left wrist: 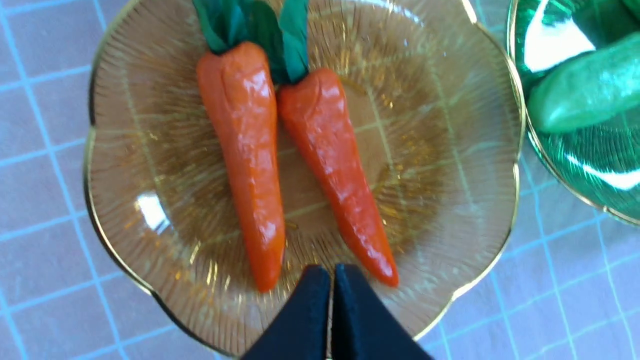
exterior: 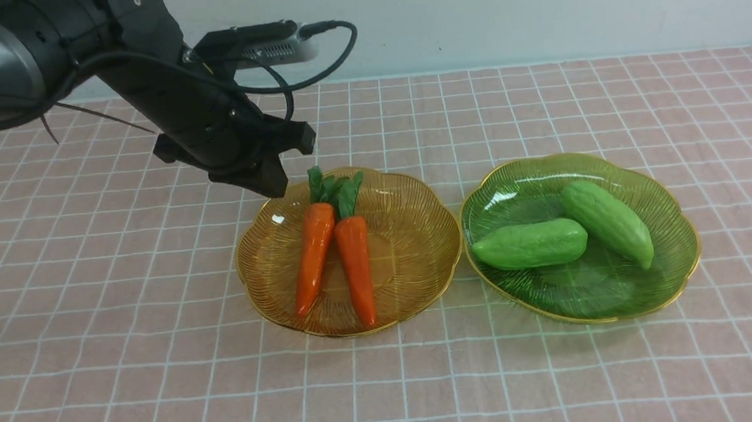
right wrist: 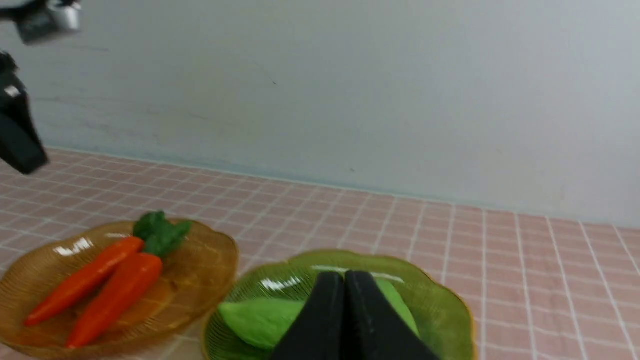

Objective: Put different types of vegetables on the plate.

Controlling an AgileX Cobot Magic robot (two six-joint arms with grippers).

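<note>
Two carrots (exterior: 333, 256) lay side by side on the amber plate (exterior: 410, 235); two gourds (exterior: 570, 232) lay touching on the green plate (exterior: 672, 245) just beside it. The left claw (exterior: 274, 186) hung shut and empty over the amber plate's far-left rim. The right claw (right wrist: 345, 280) was likewise shut and empty.

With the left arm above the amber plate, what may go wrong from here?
1. The left gripper is shut and hangs over the amber plate; it may bump the plate's rim if it moves low.
2. The two carrots lie touching, so a nudge to one may shift the other.
3. The green plate sits close beside the amber one; pushing either may move both.
</note>
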